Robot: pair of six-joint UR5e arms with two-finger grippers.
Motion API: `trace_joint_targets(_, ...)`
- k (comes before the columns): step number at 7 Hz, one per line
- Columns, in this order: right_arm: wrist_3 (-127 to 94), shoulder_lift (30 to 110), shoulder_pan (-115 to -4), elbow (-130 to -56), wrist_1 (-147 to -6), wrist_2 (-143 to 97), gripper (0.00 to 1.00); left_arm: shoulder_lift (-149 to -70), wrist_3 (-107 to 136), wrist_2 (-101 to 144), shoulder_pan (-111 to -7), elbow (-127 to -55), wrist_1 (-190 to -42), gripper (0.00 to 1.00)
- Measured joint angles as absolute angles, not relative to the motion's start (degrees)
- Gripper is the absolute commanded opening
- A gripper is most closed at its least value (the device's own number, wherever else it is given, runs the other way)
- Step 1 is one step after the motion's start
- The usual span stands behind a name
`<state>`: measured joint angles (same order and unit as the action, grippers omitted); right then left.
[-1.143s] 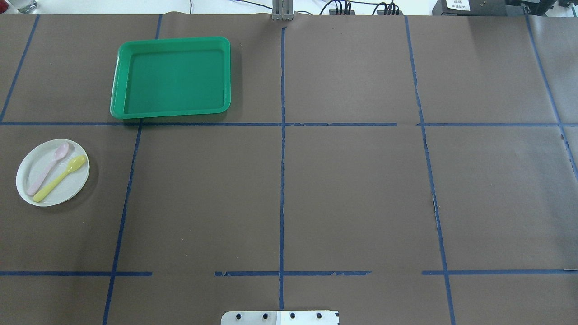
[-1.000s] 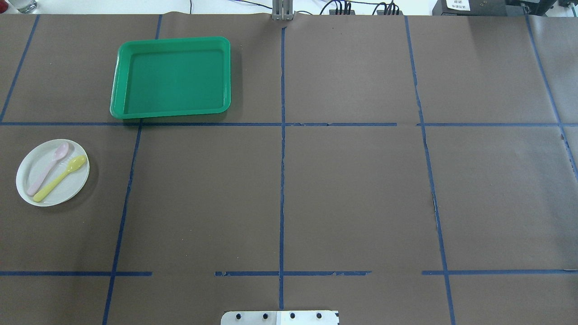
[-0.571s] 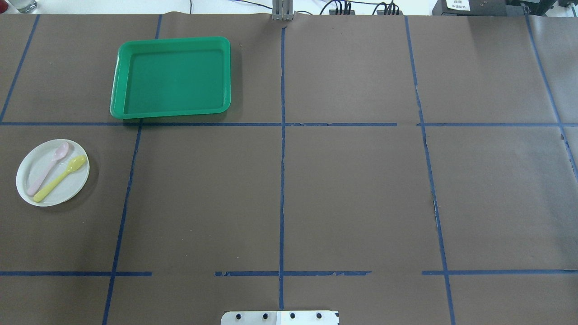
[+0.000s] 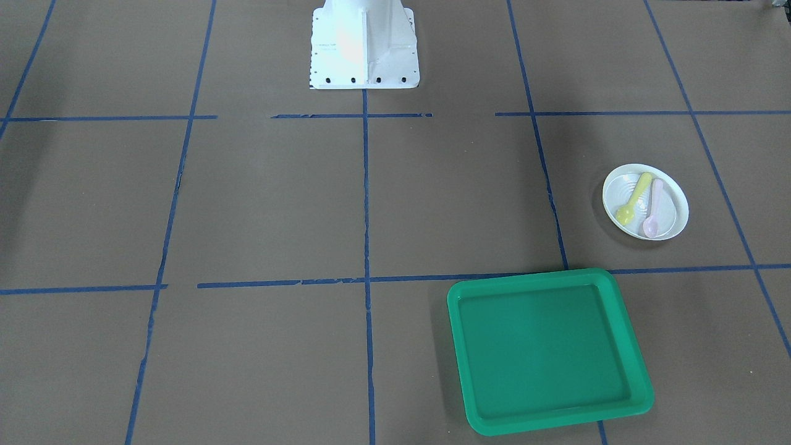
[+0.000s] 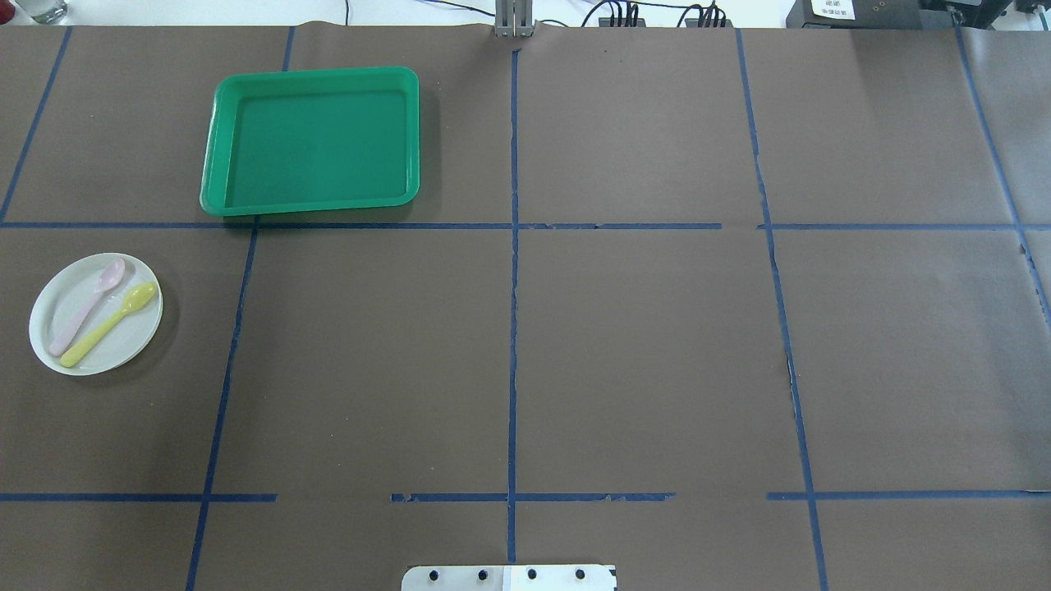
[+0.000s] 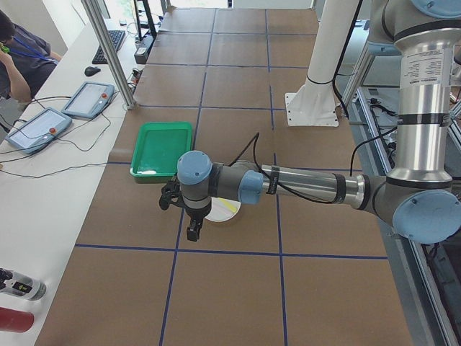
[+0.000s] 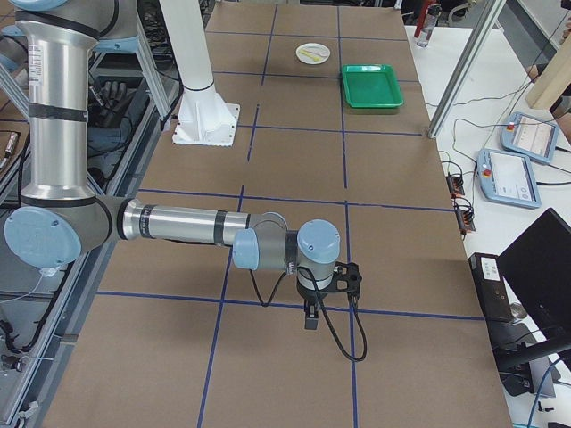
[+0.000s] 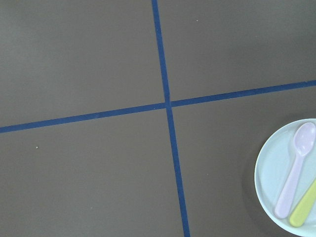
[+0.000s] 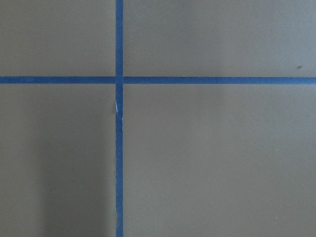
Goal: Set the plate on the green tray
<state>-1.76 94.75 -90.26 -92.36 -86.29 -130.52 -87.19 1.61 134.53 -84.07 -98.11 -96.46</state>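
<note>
A table (image 5: pixel 640 345) covered in brown paper and marked with a grid of blue tape lines (image 5: pixel 512 328) was shown. The plate (image 5: pixel 131 338), small, round and white, was seen lying flat on the table at the robot's left side. It was set nearer the robot than the green tray (image 5: pixel 312 144) and apart from it, with a tape line between the two. Two plastic spoons were laid side by side on the plate, a pink spoon (image 5: pixel 86 308) and a yellow spoon (image 5: pixel 107 327).

The left gripper (image 6: pixel 193 229) was caught only from the side, pointed down just beside the plate. Whether its fingers were apart or together could not be told. The right gripper (image 7: pixel 310 314) was likewise caught only from the side, pointed down near a tape crossing toward the table's other end, well apart from plate and tray. Its state could not be told either.
</note>
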Motion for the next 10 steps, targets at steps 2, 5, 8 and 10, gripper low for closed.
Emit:
trace_joint_targets(2,-1.76,94.75,-90.26,-92.33,-86.29,-130.52,1.00,-86.96,11.97,134.33,-77.48,-94.15,-106.90,1.00)
trace_joint_targets(5,-1.76,94.75,-90.26,-92.34,-86.29,-130.52,1.00,-86.94,25.33,133.92,-69.84,-84.95,-124.95,1.00)
trace_joint_targets(8,-1.76,94.75,-90.26,-92.32,-86.25,-130.52,1.00,-87.53,29.03,133.56,-66.09,-81.32,-130.53,0.91)
trace_joint_targets(10,-1.76,94.75,-90.26,-92.35,-86.22,-130.52,1.00,-88.66,29.17,133.44,-65.30,-79.10,-131.90,0.89)
